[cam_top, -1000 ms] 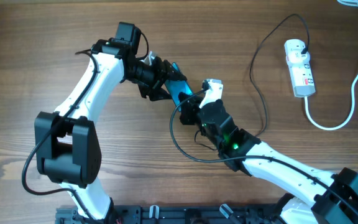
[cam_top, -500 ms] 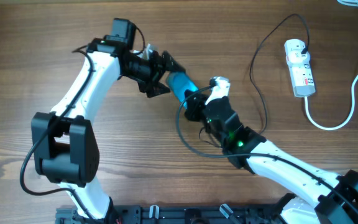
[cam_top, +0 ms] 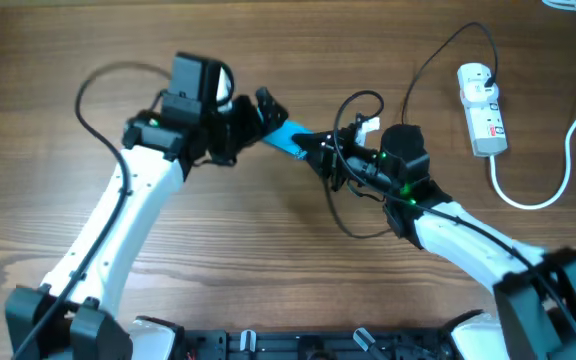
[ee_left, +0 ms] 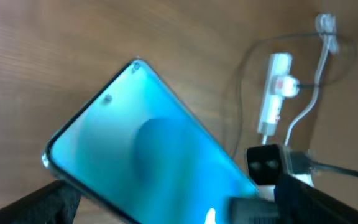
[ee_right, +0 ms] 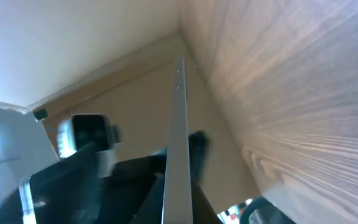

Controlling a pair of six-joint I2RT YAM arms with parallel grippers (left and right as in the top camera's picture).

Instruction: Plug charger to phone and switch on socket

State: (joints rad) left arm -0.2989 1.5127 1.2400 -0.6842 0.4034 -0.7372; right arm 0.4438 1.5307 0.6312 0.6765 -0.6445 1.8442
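Note:
The phone (cam_top: 284,135), teal, is held off the table by my right gripper. My left gripper (cam_top: 260,118) is wide open at its left end; the screen fills the left wrist view (ee_left: 148,149). My right gripper (cam_top: 330,160) is at the phone's right end. In the right wrist view the phone shows edge-on as a thin silver strip (ee_right: 178,137) with a dark finger close on each side. The charger cable (cam_top: 415,78) runs from the socket (cam_top: 481,110) and loops under the right arm; its tip is hidden. The socket also shows in the left wrist view (ee_left: 275,93).
The socket's thick white cord (cam_top: 568,150) curves along the right edge of the table. The right arm's own black cable arches above its wrist (cam_top: 360,98). The charger's slack loop lies on the wood below the grippers.
Both arms have turned and shifted. The phone has risen a little toward the back and tilted. The right gripper has swung round at the phone's right end.

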